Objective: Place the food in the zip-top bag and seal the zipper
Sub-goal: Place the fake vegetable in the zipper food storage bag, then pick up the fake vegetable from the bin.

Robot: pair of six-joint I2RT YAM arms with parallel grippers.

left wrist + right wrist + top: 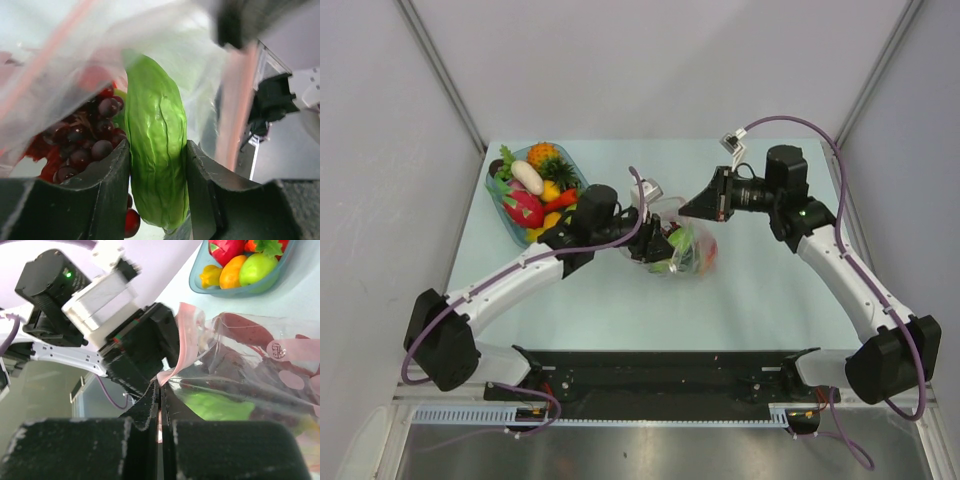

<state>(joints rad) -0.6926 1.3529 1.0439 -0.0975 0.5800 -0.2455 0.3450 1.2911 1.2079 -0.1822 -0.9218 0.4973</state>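
My left arm (510,275) reached from its base toward the zip-top bag (688,255), with the wrist at the bag's left side. My left gripper (157,150) sat in the bag's mouth. Its two dark fingers (112,185) were partly spread and pressed against both sides of a green leafy toy vegetable (156,110). My right arm (840,265) bent in from the bag's right, with the wrist above and to the right of the bag. My right gripper (160,395) was closed tight, pinching the bag's pink zipper strip (189,335) at the bag's upper edge.

lab test booth: bare grey walls (650,60), pale table (760,300).
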